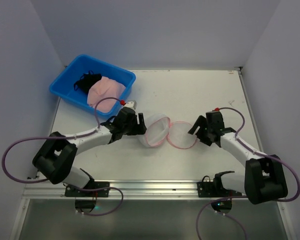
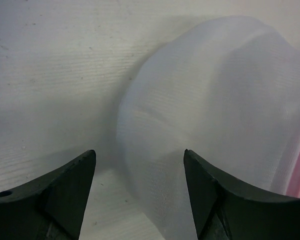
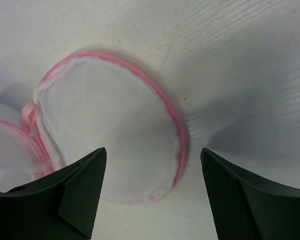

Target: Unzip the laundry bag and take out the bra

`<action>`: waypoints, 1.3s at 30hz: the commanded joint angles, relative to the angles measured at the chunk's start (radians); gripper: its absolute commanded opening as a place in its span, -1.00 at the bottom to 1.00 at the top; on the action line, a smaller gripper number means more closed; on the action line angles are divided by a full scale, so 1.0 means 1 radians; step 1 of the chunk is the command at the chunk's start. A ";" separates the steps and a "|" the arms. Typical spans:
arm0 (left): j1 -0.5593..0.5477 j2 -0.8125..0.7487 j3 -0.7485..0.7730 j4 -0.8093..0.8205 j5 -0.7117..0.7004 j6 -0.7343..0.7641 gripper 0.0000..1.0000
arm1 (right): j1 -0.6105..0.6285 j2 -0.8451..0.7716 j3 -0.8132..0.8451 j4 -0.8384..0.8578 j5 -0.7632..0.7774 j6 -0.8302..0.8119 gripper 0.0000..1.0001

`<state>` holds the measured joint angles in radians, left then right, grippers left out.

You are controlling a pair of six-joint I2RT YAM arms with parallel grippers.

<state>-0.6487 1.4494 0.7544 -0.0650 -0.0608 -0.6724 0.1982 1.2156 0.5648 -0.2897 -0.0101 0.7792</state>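
The laundry bag (image 1: 167,132) lies open on the table's middle, its two white mesh halves with pink rims side by side. The left half stands as a dome (image 2: 215,115); the right half lies flat, rim up (image 3: 115,130). The pale pink bra (image 1: 105,91) lies in the blue tub (image 1: 70,80) at the back left. My left gripper (image 1: 141,123) is open and empty, its fingers (image 2: 65,190) just short of the dome. My right gripper (image 1: 197,128) is open and empty, right beside the flat half's right rim.
A black garment (image 1: 86,81) lies in the blue tub beside the bra. White walls stand behind and at both sides. The table's near edge has a metal rail (image 1: 155,187) with the arm bases.
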 commanded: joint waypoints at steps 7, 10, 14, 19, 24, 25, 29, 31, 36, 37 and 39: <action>-0.003 0.127 -0.032 0.125 -0.117 -0.027 0.26 | -0.002 0.064 0.003 0.090 -0.085 0.028 0.54; -0.003 0.158 -0.032 0.128 -0.123 -0.032 0.03 | -0.003 0.088 0.009 0.095 -0.099 0.025 0.54; -0.002 0.157 -0.038 0.091 -0.137 -0.036 -0.46 | -0.003 0.105 0.026 0.089 -0.106 0.003 0.53; -0.002 0.088 -0.064 0.029 -0.157 -0.024 -0.97 | 0.003 0.119 0.040 0.084 -0.140 -0.018 0.52; -0.002 -0.004 -0.101 -0.032 -0.163 -0.012 -1.00 | 0.058 0.143 0.060 0.080 -0.143 -0.021 0.51; -0.002 -0.020 -0.108 -0.033 -0.163 -0.010 -1.00 | 0.067 0.162 0.067 0.081 -0.148 -0.021 0.51; -0.002 -0.083 -0.116 -0.084 -0.191 -0.003 -1.00 | 0.109 0.199 0.081 0.084 -0.148 -0.018 0.46; -0.002 -0.107 -0.118 -0.090 -0.204 0.002 -1.00 | 0.118 0.214 0.086 0.083 -0.145 -0.017 0.38; -0.002 -0.119 -0.116 -0.093 -0.192 0.005 -1.00 | 0.121 0.217 0.089 0.070 -0.130 -0.023 -0.44; -0.002 -0.119 -0.119 -0.091 -0.189 0.007 -1.00 | 0.119 0.216 0.090 0.066 -0.125 -0.026 -0.57; -0.002 -0.118 -0.121 -0.084 -0.183 0.007 -1.00 | 0.121 0.199 0.092 0.050 -0.107 -0.034 -0.98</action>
<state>-0.6487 1.3479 0.6426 -0.1493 -0.2256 -0.6865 0.3145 1.4246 0.6357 -0.2180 -0.1402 0.7574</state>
